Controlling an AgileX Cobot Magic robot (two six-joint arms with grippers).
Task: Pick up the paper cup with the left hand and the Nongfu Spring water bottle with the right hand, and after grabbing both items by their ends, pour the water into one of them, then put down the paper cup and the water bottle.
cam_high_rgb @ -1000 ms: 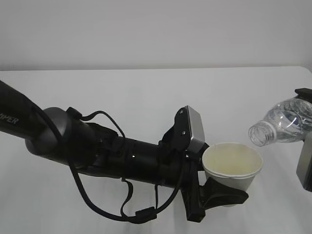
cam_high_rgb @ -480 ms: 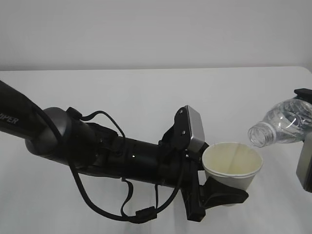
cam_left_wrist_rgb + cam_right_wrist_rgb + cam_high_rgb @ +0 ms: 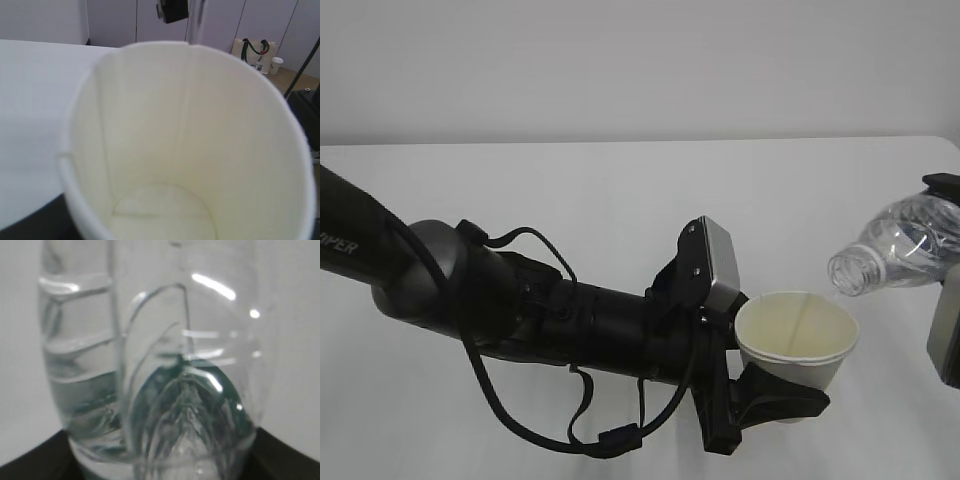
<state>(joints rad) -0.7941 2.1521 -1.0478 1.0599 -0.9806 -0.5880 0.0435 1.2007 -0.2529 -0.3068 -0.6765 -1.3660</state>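
One tilted bottle (image 3: 900, 250) mouths over the cup (image 3: 796, 340).

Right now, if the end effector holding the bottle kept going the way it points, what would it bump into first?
Probably the small white paper cup: the right end effector points its tilted clear plastic bottle left toward the rim, though depth is unclear.

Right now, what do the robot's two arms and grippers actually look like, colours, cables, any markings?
The left arm is thick, glossy black and tubular, with thin black cables looping beneath it and white lettering near its base. A silver-grey rectangular block sits at its wrist, ahead of a black two-finger left gripper. Of the right gripper only a grey block and a black part show at the frame edge.
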